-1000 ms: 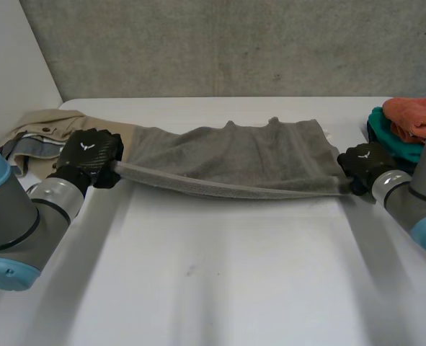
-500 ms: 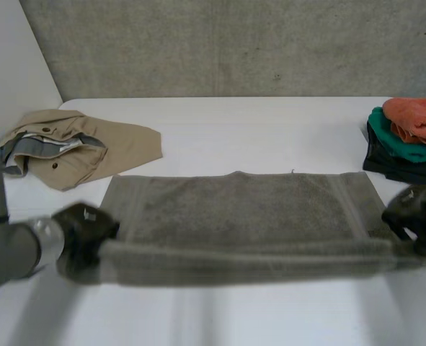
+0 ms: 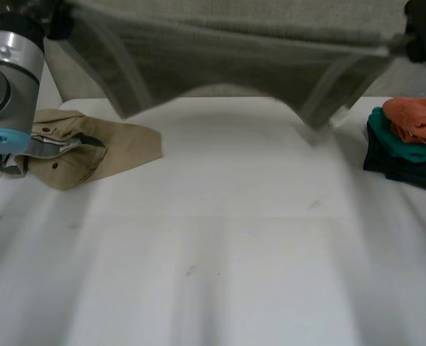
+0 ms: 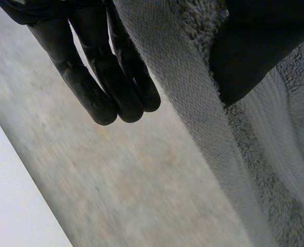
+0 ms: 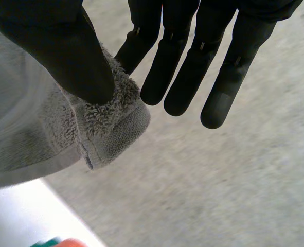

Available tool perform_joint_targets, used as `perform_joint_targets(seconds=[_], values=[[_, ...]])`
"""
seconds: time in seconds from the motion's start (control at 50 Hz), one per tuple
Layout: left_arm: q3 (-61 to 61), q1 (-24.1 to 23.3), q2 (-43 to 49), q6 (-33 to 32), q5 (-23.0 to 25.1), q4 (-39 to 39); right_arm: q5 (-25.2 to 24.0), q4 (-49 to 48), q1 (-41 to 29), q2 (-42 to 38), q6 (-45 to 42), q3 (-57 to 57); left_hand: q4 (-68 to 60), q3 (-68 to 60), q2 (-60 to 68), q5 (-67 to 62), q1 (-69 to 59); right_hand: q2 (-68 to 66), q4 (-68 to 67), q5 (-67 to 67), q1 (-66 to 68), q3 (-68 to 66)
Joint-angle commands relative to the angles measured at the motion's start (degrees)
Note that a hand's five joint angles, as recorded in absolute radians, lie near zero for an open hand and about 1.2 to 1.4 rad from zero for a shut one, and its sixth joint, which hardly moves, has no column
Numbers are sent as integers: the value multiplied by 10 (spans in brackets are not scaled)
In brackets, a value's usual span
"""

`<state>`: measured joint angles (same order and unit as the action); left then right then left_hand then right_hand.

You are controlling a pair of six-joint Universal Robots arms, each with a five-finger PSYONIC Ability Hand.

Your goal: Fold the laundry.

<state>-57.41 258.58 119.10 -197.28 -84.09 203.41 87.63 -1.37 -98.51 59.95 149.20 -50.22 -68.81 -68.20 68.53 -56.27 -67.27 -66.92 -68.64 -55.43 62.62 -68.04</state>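
Hanging high over a white table (image 3: 220, 238), a grey towel (image 3: 234, 50) is stretched wide between two black robot hands. From the head camera it runs from eleven o'clock to one o'clock. Its lower edge is clear of the tabletop, arching up in the middle and drooping at both ends. The left arm (image 3: 7, 68), grey with a light-blue cap, rises at ten o'clock.

From the left wrist camera, the left hand (image 4: 113, 77) pinches the towel along its thick hemmed edge. The thumb presses into the fluffy face of the cloth, and the fingers lie close together and nearly straight on the other side.

From the right wrist camera, the right hand (image 5: 193, 62) grips a corner of the towel. The thumb clamps the cloth against the nearest finger, and the folded corner pokes out just past the thumb tip. The other fingers are straight, slightly spread and free of the cloth.

On the table at nine o'clock lies a crumpled tan garment (image 3: 90, 148). At three o'clock sits a stack of folded clothes (image 3: 404, 148), orange on top, teal beneath and a dark piece at the bottom. A concrete wall (image 4: 115, 195) stands behind the table at twelve o'clock.
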Motion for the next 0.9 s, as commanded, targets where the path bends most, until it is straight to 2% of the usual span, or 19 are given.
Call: perform_joint_targets(seconds=[0.02, 0.14, 0.26, 0.34, 0.44, 0.5, 0.52, 0.58, 0.66, 0.74, 0.82, 0.9], values=[[-72, -1, 8, -6, 11, -10, -12, 59, -21, -47, -33, -4, -112, -118, 115, -137, -127, -131, -114, -146, 174, -120], [-182, -2, 17, -10, 7, -13, -12, 69, -24, -101, -57, -44, -112, -118, 115, -137, -127, -131, -114, -146, 174, -120], [-321, 2, -15, -48, -2, -73, -8, 138, -8, -105, -112, -119, -112, -118, 115, -137, -127, -131, -114, -146, 174, -120], [-416, 20, -70, -99, 4, -143, -1, 231, 13, -63, -155, -187, -112, -118, 115, -137, -127, -131, -114, -146, 174, -120], [-515, 45, -163, -206, 34, -296, 26, 363, 47, 34, -233, -276, -112, -118, 115, -137, -127, -131, -114, -146, 174, -120], [-532, 50, -193, -249, 50, -358, 24, 385, 61, 61, -276, -297, -112, -118, 115, -137, -127, -131, -114, -146, 174, -120], [-535, 52, -205, -273, 59, -390, 17, 382, 64, 68, -299, -299, -112, -118, 115, -137, -127, -131, -114, -146, 174, -120], [-532, 50, -208, -293, 72, -422, 3, 364, 61, 61, -315, -299, -112, -118, 115, -137, -127, -131, -114, -146, 174, -120], [-490, 37, -186, -272, 73, -392, 4, 325, 50, 29, -296, -283, -112, -118, 115, -137, -127, -131, -114, -146, 174, -120], [-420, 12, -129, -222, 52, -331, 13, 292, 40, 2, -261, -257, -112, -118, 115, -137, -127, -131, -114, -146, 174, -120], [-302, -6, -36, -182, 9, -273, 11, 232, 31, -32, -218, -216, -112, -118, 115, -137, -127, -131, -114, -146, 174, -120], [-198, -26, 39, -166, -32, -273, 14, 159, 18, -80, -186, -162, -112, -118, 115, -137, -127, -131, -114, -146, 174, -120]])
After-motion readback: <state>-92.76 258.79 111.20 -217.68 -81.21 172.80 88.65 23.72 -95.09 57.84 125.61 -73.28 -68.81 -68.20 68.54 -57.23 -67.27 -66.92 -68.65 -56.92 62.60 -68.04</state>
